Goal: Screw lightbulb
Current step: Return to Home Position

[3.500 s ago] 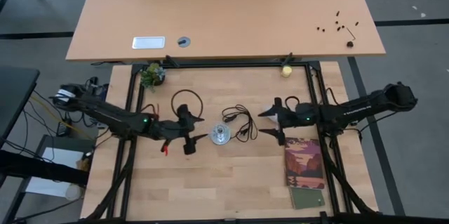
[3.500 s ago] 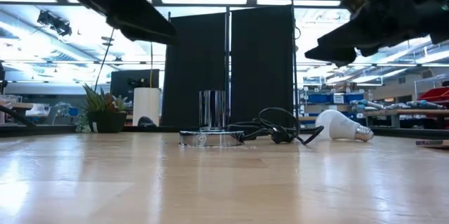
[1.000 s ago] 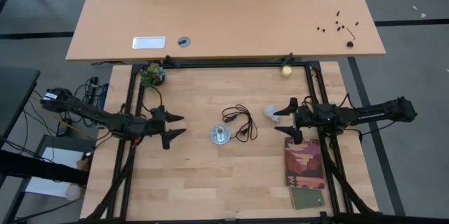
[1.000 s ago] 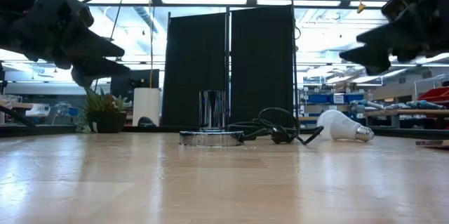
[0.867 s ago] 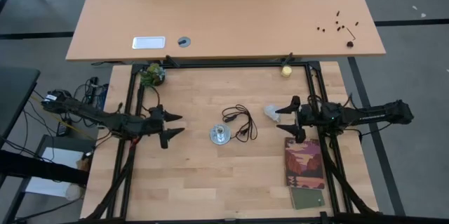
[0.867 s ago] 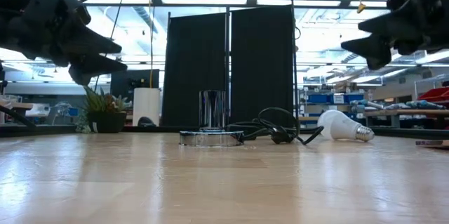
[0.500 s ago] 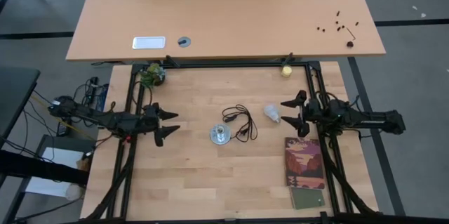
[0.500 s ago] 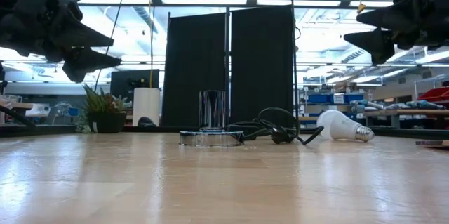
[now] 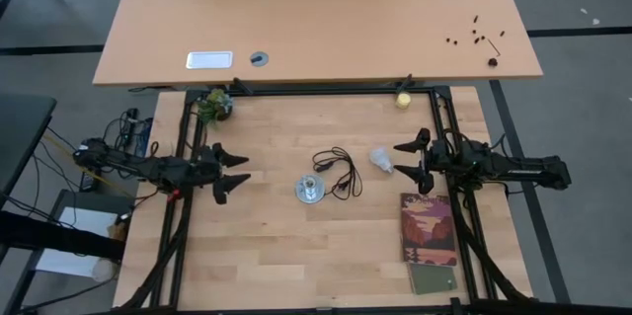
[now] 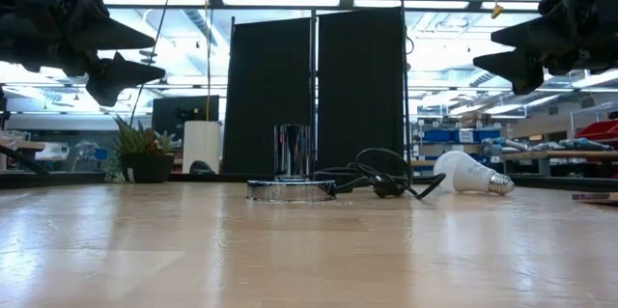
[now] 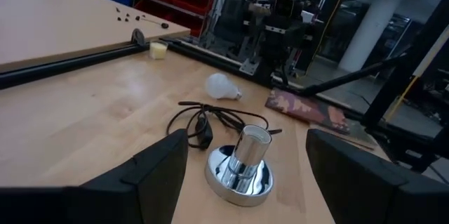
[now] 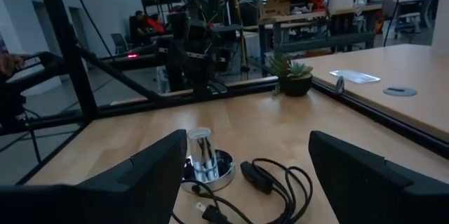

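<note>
The left claw (image 9: pixel 237 171) hovers open and empty at 9 o'clock from the silver socket (image 9: pixel 310 190) on the table (image 9: pixel 296 256). The lightbulb (image 9: pixel 382 159) lies on its side at 2 o'clock from the socket, just beside the right claw (image 9: pixel 407 159), likewise open and empty.

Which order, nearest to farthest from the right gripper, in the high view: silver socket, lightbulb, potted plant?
1. lightbulb: lying right beside the right gripper, on its table-centre side.
2. silver socket: mid-table, between the arms.
3. potted plant: at the table's back edge, on the left arm's side.
</note>
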You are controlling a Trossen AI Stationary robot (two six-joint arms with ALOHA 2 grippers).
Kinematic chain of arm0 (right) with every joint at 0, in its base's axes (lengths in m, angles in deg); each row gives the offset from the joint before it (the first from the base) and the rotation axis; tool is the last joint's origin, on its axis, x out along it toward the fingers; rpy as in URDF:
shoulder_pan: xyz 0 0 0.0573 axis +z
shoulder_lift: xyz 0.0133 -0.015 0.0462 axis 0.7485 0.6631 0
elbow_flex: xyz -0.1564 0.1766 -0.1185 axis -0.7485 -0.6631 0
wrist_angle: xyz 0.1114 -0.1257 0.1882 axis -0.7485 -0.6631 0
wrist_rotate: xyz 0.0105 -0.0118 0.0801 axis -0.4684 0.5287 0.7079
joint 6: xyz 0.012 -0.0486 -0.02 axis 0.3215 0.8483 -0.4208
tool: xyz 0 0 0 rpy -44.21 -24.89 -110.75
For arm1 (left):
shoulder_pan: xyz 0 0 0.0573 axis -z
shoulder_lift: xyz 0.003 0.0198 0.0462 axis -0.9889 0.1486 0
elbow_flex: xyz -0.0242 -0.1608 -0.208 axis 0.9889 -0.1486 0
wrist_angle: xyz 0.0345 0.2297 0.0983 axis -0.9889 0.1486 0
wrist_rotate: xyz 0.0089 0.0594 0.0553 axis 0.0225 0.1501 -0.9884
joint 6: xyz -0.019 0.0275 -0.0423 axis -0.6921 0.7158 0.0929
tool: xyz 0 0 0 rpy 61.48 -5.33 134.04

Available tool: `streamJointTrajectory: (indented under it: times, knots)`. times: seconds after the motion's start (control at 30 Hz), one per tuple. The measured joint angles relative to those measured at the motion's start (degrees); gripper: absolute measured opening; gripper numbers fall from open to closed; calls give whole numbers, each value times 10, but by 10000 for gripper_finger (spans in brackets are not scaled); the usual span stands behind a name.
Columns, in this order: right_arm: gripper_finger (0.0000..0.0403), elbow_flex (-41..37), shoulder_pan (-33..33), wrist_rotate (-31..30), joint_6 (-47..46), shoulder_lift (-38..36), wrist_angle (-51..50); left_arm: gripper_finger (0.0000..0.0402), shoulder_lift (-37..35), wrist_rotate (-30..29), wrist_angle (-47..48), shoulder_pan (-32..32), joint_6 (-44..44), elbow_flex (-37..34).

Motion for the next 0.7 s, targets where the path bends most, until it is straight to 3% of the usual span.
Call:
streamJointTrajectory:
  times: [0.33,0.7]
  knots:
    - [307,0,13,0,0,0,1,294,-40,0,1,0,0,0]
    - [307,0,95,0,0,0,2,294,-73,0,0,0,0,0]
